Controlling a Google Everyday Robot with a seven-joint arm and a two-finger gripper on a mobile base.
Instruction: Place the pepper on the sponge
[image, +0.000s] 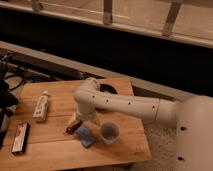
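The pepper (71, 128), small and dark reddish, shows just left of the blue sponge (85, 135) near the front of the wooden table (55, 150). It rests on the wood. My gripper (77, 121) points down from the white arm, directly over the pepper and at the sponge's upper left edge. The gripper's body hides part of the pepper. The sponge lies flat between the pepper and a translucent cup.
The translucent cup (109, 132) stands just right of the sponge. A white tube (41, 106) lies at the left, and a dark-and-silver case (19, 138) sits near the front left corner. A dark round object (107, 90) is behind the arm.
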